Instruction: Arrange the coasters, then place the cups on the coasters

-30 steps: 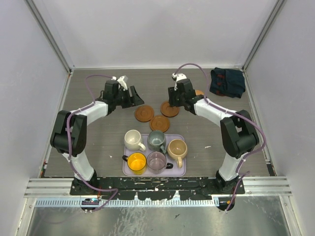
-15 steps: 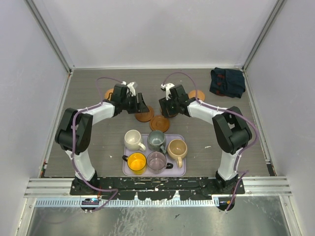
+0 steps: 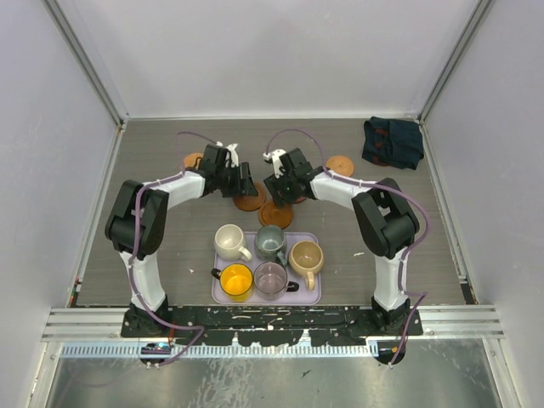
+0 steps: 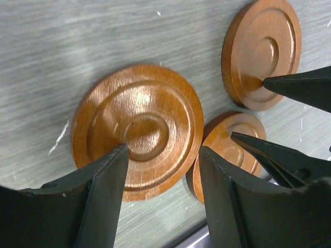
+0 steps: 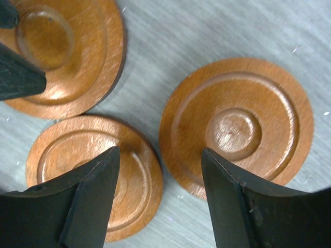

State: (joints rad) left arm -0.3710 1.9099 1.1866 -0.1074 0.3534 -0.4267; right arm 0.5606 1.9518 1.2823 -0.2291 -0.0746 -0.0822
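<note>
Three brown coasters lie clustered mid-table: one [image 4: 137, 129] below my left gripper [image 4: 163, 155], one [image 5: 235, 126] under my right gripper [image 5: 160, 160], and a third [image 3: 275, 213] nearest the tray. Both grippers are open just above them, fingers straddling coaster edges and holding nothing. From above, the left gripper [image 3: 246, 187] and right gripper [image 3: 277, 190] nearly meet tip to tip. Two more coasters lie at the back left [image 3: 194, 160] and back right [image 3: 340, 164]. The cups stand on the lavender tray [image 3: 311, 294]: cream [image 3: 229, 241], grey-green [image 3: 271, 243], beige [image 3: 306, 257], yellow [image 3: 235, 280], purple glass [image 3: 271, 279].
A dark blue folded cloth [image 3: 393, 141] lies in the back right corner. White walls close in the table on three sides. The tray sits just in front of the coaster cluster, close to the arm bases.
Both grippers swung inward from the back and came down over the middle coaster cluster. The right jaws widened. The coasters have not moved.
</note>
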